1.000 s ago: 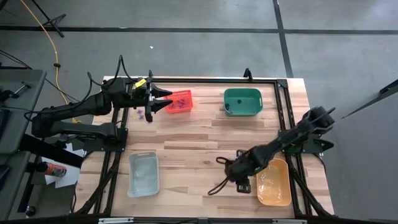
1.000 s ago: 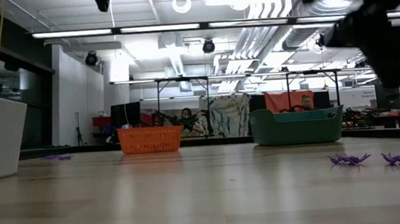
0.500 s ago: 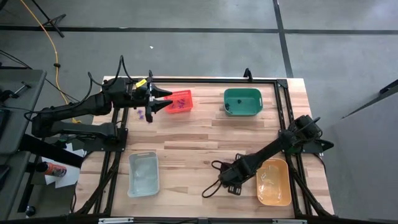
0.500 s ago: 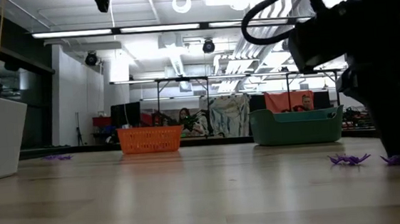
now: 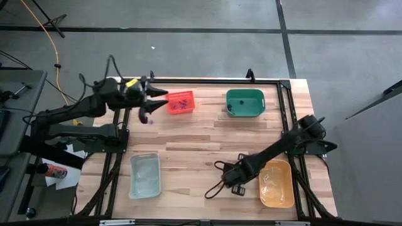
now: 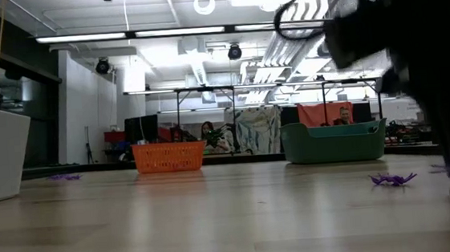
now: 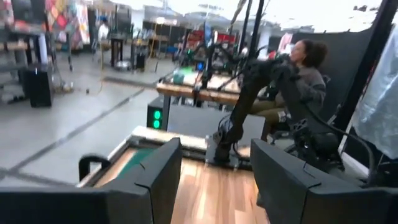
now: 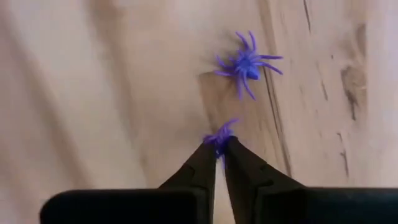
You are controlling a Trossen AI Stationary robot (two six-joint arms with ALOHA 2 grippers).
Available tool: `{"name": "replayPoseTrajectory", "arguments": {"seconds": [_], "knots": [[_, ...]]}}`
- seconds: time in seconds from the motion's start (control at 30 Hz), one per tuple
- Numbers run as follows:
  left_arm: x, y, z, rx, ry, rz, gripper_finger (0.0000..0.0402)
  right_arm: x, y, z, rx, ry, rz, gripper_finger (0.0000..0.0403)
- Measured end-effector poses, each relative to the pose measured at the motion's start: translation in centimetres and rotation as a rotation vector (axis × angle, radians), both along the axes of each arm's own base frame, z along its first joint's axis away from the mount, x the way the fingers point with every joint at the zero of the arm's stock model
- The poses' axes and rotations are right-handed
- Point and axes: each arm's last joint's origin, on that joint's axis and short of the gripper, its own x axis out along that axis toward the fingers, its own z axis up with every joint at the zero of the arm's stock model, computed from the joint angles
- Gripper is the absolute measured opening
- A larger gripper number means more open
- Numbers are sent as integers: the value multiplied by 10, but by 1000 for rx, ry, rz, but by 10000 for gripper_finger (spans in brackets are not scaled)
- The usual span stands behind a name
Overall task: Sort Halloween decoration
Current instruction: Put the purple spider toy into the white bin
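Purple spider [image 8: 219, 135] in right tool [image 8: 219, 149]

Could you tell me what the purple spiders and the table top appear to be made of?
The loose purple spider looks like moulded plastic: uniform colour, thin stiff legs, slight sheen. The spider pinched in the right gripper looks alike. The table top seems pale wood, with visible grain and plank seams.

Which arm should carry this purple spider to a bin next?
Right. Its fingers are already pinched on a purple spider down at the table near the orange bin. The left gripper hangs open beside the red bin, holding nothing.
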Motion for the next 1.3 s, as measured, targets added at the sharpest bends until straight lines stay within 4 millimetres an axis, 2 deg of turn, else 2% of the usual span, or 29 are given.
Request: {"name": "replayPoseTrajectory", "arguments": {"seconds": [0.17, 0.3, 0.43, 0.53, 0.67, 0.8, 0.9, 1.07, 1.3], "knots": [[-15, -4, 8, 21, -56, -1, 181, -8, -7, 43, 48, -127, 49, 5], [-19, -5, 10, 25, -71, -1, 181, -11, -22, 80, 63, -291, 61, 1], [-17, -7, 10, 22, -68, -16, 181, -4, -42, 102, 47, -466, 75, 1], [-13, -10, 10, 5, -78, -42, 181, 12, -56, 109, 30, -599, 122, 0], [-9, -14, 16, -16, -144, -79, 181, 44, -73, 108, -2, -793, 198, 0], [-4, -17, 21, -45, -217, -111, 181, 82, -89, 97, -8, -1008, 245, 0], [-2, -17, 24, -79, -248, -101, 181, 109, -94, 83, 19, -1176, 253, 0], [0, -14, 23, -155, -260, 0, 181, 155, -83, 63, 56, -1365, 244, 0], [1, -12, 22, -177, -263, 43, 181, 217, -63, 39, 109, -1395, 312, 0]]}}
